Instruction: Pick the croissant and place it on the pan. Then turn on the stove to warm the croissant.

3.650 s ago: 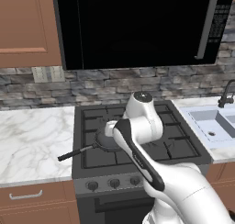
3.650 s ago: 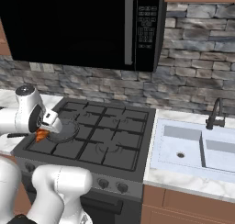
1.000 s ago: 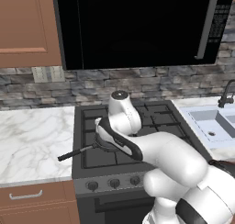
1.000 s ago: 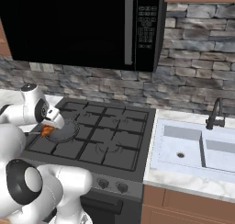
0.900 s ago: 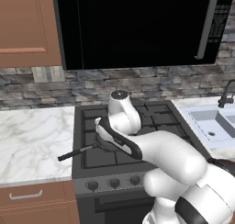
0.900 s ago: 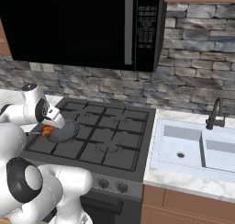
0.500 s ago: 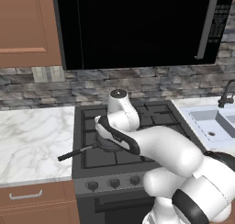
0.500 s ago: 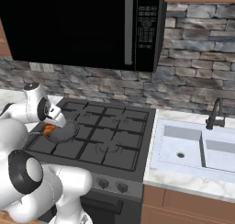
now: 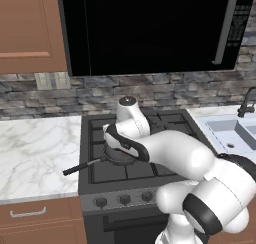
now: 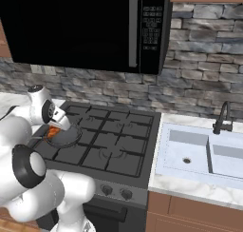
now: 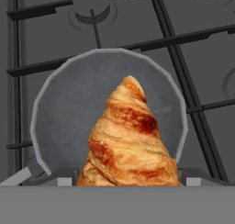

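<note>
Left base view – pan: the pan (image 9: 119,155) sits on the front left burner of the stove (image 9: 165,125), its thin black handle pointing out over the marble counter (image 9: 35,148).
Left base view – arm: the white arm folds low over the pan, wrist bent down.
Right base view – croissant: the croissant (image 10: 53,131) shows as an orange bit in the gripper (image 10: 55,131), just above the pan's near rim.
Right base view – arm: the hand tilts down toward the pan.
Hand view – croissant: golden-brown, ridged, tapering to a point, it hangs over the grey pan floor.
Hand view – pincer: half-parted jaws clamp the pastry's wide end between them.
</note>
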Controlling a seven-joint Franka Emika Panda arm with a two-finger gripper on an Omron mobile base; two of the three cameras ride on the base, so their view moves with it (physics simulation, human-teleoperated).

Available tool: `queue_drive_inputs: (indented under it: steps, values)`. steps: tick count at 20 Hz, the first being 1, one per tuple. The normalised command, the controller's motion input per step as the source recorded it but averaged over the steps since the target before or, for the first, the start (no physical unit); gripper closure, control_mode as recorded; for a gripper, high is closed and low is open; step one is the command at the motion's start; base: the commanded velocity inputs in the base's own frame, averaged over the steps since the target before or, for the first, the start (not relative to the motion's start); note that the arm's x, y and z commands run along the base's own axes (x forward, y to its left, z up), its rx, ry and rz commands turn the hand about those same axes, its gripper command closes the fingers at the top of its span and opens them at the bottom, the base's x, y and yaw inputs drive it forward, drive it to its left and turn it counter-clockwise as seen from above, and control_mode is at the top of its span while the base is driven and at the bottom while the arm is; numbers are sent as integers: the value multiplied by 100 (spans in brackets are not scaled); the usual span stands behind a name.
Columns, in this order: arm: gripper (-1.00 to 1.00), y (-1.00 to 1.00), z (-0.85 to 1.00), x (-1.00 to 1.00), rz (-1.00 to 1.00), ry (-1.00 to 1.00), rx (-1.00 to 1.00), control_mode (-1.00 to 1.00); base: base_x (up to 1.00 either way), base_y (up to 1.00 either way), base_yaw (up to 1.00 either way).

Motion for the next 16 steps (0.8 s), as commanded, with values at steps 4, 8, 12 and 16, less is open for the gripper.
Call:
queue_drive_inputs:
  steps: [4, 8, 12, 16]
  values:
    - [100, 0, -12, 15, -3, 0, 0, -100, 0, 0, 0]
    - [100, 0, -15, 12, -2, 0, 0, -100, 0, 0, 0]
    - [100, 0, -17, 13, -2, 0, 0, -100, 0, 0, 0]
    - [100, 0, -16, 14, -2, 0, 0, -100, 0, 0, 0]
